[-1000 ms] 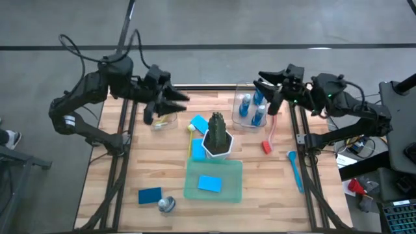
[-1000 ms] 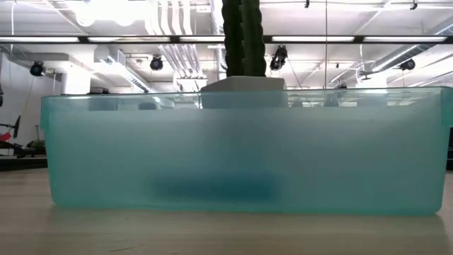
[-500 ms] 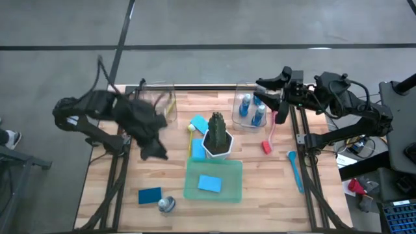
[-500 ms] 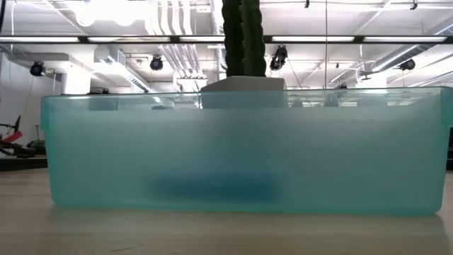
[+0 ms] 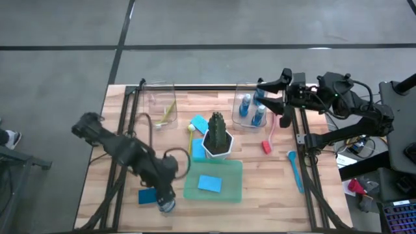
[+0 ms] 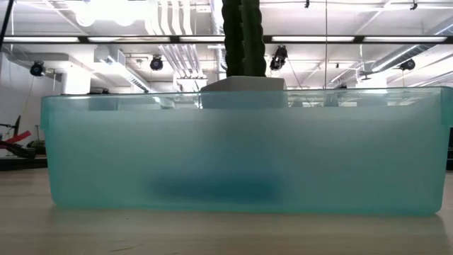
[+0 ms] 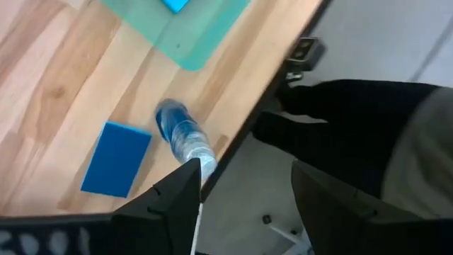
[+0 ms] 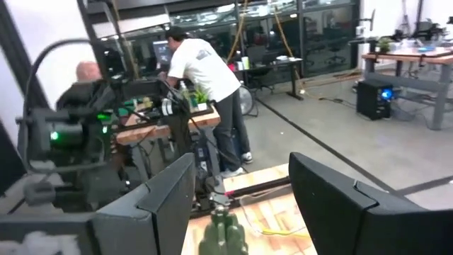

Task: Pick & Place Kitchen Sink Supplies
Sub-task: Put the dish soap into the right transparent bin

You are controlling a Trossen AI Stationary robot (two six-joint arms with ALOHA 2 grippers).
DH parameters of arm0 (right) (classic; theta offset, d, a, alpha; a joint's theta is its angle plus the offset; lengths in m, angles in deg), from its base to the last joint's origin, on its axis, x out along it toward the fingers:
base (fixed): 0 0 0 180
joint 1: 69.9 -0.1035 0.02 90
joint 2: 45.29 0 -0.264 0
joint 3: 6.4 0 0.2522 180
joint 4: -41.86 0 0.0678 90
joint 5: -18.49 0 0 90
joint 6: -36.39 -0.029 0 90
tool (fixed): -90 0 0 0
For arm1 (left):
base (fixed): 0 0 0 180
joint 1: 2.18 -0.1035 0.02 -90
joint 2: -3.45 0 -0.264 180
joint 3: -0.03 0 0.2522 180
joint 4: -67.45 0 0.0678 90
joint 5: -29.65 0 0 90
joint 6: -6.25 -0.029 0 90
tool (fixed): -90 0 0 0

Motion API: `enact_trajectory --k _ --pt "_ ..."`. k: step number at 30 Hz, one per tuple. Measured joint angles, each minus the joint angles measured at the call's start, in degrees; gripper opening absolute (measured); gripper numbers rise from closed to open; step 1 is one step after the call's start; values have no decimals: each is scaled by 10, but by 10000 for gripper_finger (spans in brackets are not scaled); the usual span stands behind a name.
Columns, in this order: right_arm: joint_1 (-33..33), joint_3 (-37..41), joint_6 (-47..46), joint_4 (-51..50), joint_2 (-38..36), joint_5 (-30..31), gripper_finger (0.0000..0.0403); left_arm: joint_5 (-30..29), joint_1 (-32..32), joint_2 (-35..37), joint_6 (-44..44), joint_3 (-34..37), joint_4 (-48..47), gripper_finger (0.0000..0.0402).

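Wooden slatted bench (image 5: 130,156), dark frame. Lying directly on it: green tray (image 5: 231,190) near front centre; dark blue sponge (image 5: 149,195) and upright bottle (image 5: 167,205) front left, just apart; potted plant (image 5: 217,136) mid-bench; two clear bins (image 5: 158,99) at back; red brush (image 5: 270,134) and blue brush (image 5: 296,171) right.

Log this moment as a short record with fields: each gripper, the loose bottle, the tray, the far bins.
left gripper: open, above the standing bottle at the near table edge
right gripper: open, over the right bin
dark blue sponge: flat beside that bottle
green tray: holds one light blue sponge
right bin: three upright bottles
left bin: yellow brush
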Motion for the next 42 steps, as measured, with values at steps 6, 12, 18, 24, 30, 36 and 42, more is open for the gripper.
enact_trajectory --k 6,12,18,24,30,36,42 --pt "0 0 0 -3 -12 -9 224 3 37 -54 49 0 -19 237" --pt "0 0 -1 -4 -19 -18 224 7 63 -97 84 0 -40 254" --pt "0 0 -2 -6 -22 -24 224 6 65 -130 85 0 -30 255" --pt "0 0 -2 -8 -25 -36 224 22 69 -145 76 0 -37 253" --pt "0 0 0 -9 -27 -38 224 11 69 -149 70 0 -43 252" --pt "0 0 2 -24 -30 -38 224 37 69 -151 68 26 -49 252" --pt "0 0 2 -34 -31 -38 224 39 69 -152 68 38 -42 252"
